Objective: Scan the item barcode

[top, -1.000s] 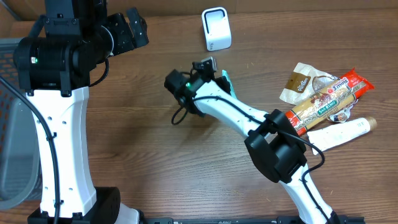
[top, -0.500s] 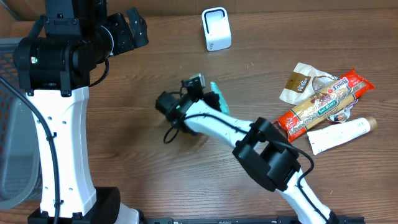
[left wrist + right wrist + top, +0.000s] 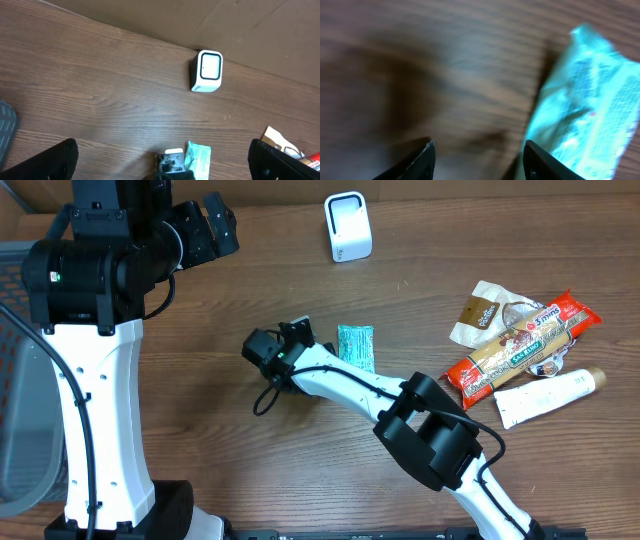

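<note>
**Teal packet flat on table, R jaws apart beside it**

Wooden table (image 3: 200,390). L gripper (image 3: 163,145) hangs above the table, left of the white scanner (image 3: 348,226), fingers at full spread, holding 0 items. R gripper (image 3: 293,338) sits low, nearer the arm bases than the scanner, jaws apart w/ only bare wood between.

Right of the scanner are 3 items: red pasta pack (image 3: 520,348) reading "3 mins", white tube (image 3: 548,395), tan bag (image 3: 487,310). Other print is too small to read.

Teal packet (image 3: 355,346) lies flat in front of the scanner, just beside 1 R finger (image 3: 540,160), outside the jaws. Its print is blurred.
</note>
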Available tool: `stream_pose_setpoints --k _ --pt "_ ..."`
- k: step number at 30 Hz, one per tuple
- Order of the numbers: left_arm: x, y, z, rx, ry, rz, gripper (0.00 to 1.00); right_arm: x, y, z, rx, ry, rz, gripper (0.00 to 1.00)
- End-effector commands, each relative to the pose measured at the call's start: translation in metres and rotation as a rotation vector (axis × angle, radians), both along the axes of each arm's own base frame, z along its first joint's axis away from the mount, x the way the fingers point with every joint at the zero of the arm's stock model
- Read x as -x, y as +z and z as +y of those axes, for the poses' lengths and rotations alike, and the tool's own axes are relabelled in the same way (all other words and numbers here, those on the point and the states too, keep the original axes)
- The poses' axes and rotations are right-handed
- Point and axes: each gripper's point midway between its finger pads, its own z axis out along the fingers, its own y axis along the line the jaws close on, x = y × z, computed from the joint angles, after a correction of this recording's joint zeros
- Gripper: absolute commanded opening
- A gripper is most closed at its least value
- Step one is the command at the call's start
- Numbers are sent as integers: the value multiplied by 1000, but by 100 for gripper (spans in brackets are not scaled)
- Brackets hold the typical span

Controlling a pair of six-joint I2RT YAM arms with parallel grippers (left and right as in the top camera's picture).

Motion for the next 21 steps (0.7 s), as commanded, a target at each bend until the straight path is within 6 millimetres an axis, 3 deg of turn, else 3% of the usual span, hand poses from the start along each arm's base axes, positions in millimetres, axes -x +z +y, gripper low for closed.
stream_pose_setpoints --k 1,3,4,7,8,16,19,21 --pt "-2 1 3 3 19 -3 100 0 46 30 -185 43 59 57" --pt "-2 1 3 3 19 -3 100 -8 69 29 -231 31 44 56" --pt "-2 1 3 3 19 -3 99 -16 90 23 -268 12 30 52" --pt "-2 1 3 3 19 -3 100 -28 110 5 -315 -32 34 46" --pt "-2 1 3 3 19 -3 99 -35 112 -12 -338 -54 77 46" --pt "-2 1 3 3 19 -3 100 -49 86 -109 -349 -155 315 47" --pt "-2 1 3 3 19 -3 100 -49 68 -140 -336 -237 358 47" --pt "-2 1 3 3 19 -3 100 -42 55 -149 -342 -263 402 47"
